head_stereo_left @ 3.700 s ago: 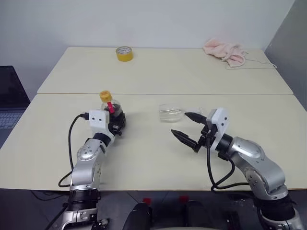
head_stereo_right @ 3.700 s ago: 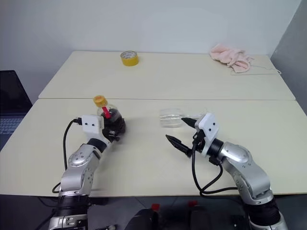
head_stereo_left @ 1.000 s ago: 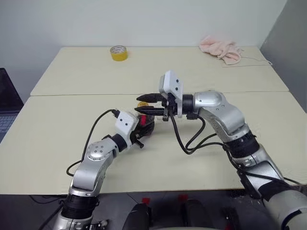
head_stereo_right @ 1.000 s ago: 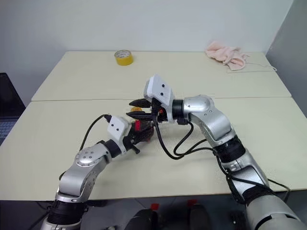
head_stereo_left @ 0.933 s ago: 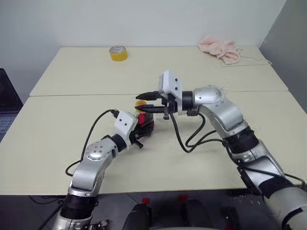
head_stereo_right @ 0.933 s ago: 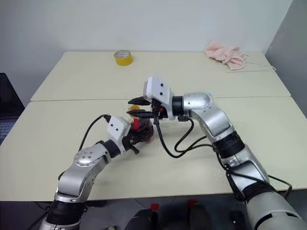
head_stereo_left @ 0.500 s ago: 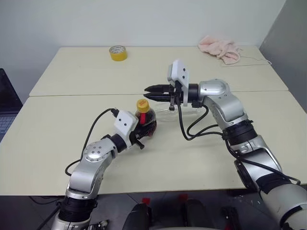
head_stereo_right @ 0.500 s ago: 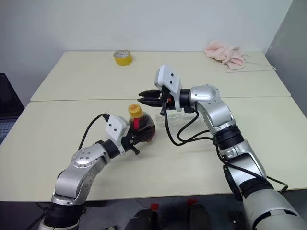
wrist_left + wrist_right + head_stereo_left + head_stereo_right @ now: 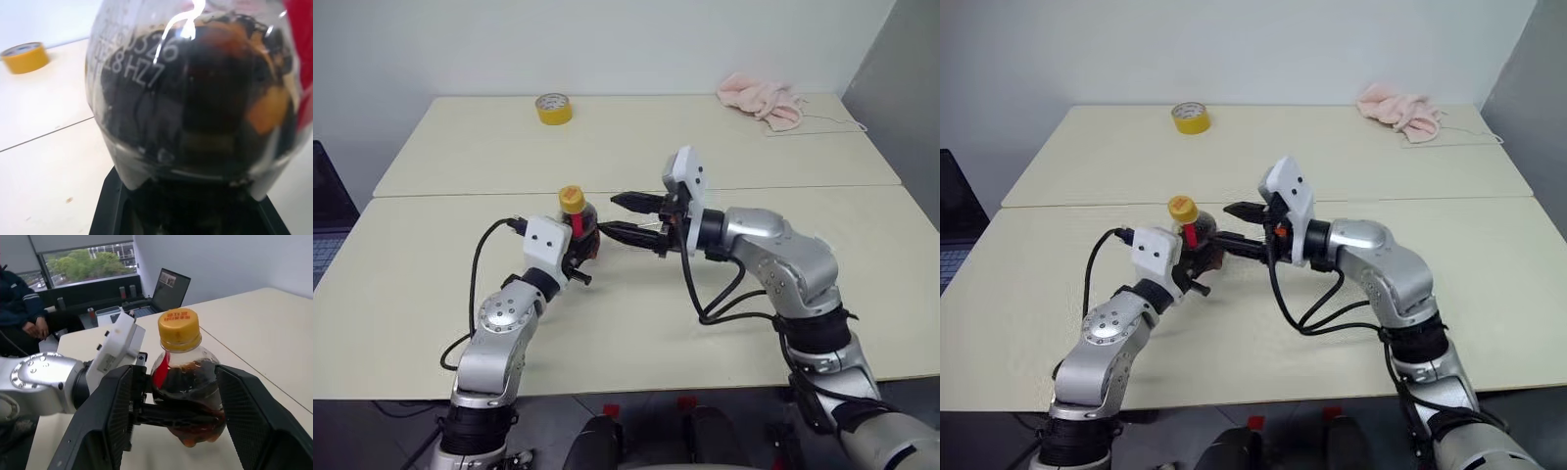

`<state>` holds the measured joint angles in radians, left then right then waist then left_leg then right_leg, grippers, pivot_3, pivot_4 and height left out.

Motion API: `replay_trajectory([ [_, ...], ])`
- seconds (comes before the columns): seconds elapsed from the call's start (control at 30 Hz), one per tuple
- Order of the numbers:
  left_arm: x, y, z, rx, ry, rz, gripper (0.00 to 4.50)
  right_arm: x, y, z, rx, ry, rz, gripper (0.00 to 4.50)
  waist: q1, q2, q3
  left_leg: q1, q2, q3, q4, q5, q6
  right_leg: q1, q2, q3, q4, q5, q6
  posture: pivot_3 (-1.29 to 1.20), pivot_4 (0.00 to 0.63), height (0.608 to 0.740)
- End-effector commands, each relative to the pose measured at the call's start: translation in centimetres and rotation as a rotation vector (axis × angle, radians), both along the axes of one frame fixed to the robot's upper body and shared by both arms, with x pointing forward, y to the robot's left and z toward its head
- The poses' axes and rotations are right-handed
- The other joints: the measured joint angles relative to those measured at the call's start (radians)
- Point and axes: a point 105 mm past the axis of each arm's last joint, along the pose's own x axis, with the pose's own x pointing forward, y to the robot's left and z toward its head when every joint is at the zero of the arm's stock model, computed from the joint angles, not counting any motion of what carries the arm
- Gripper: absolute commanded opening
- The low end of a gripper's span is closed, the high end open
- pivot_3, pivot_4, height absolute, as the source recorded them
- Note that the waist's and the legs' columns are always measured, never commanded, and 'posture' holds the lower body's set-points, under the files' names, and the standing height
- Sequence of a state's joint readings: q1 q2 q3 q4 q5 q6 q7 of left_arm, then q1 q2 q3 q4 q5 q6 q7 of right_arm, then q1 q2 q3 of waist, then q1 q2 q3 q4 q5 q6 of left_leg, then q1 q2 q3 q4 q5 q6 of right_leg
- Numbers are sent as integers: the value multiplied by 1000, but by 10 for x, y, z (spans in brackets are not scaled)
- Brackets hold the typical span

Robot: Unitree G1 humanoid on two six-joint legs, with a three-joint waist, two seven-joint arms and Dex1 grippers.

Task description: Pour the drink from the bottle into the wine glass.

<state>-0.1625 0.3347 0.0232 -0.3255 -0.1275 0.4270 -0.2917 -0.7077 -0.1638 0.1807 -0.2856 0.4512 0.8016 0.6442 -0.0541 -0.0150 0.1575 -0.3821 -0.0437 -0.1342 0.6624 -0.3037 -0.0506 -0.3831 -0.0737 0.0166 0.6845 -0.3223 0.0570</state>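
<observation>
My left gripper (image 9: 578,255) is shut on the bulbous base of the bottle (image 9: 581,231), which stands upright just above the near table. Its yellow cap (image 9: 571,199) is on, and the dark drink (image 9: 195,112) fills the lower body. My right gripper (image 9: 619,216) is open, pointing left at the bottle's right side. In the right wrist view its fingers (image 9: 115,416) spread wide on either side of the bottle (image 9: 188,382); whether they touch it I cannot tell. The wine glass is hidden behind my right gripper and arm.
A yellow tape roll (image 9: 553,108) and a pink cloth (image 9: 762,101) lie on the far table. A laptop (image 9: 327,201) sits off the table's left edge. A seated person (image 9: 19,303) shows in the right wrist view, beyond the table.
My left gripper carried the bottle to the left. My right gripper, narrowly closed by the cap before, sank lower, rolled and opened wide beside the bottle.
</observation>
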Motion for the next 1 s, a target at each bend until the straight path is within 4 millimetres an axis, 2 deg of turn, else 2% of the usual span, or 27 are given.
replay_trajectory([
  [0.03, -2, 4, 8, 25, -61, 38, 1008, -4, 11, 11, 87, -17, -77, 2848, 0, 0, 0, 0, 0, 0, 0, 0, 0, 0, 0, 0, 0, 0, 0, 0, 150, 740],
  [0.17, -4, 5, 3, 32, -46, 53, 1008, -5, 20, 16, 116, -27, -100, 2848, 0, 0, 0, -1, 0, 1, 1, 0, 0, -3, 0, 1, 3, 0, 0, 0, 150, 740],
  [0.3, -5, 4, -1, 33, -38, 61, 1008, -9, 36, 11, 83, -76, -103, 2848, 2, 0, 0, -1, 0, 1, 1, 0, 0, -3, 0, 1, 4, 0, 0, 0, 150, 740],
  [0.47, -5, 1, 0, 33, -36, 50, 1008, -7, 45, 5, 70, -72, -103, 2848, 0, 0, 0, -1, 0, 1, 1, 0, 0, -4, 0, 1, 5, 0, 0, 0, 150, 740],
  [1.0, -4, -2, 3, 10, -43, 35, 1008, 8, 53, -1, 59, -80, -125, 2848, -2, 0, 0, -1, 0, 1, 1, 0, 0, -4, 0, 1, 5, 0, 0, 0, 150, 740],
])
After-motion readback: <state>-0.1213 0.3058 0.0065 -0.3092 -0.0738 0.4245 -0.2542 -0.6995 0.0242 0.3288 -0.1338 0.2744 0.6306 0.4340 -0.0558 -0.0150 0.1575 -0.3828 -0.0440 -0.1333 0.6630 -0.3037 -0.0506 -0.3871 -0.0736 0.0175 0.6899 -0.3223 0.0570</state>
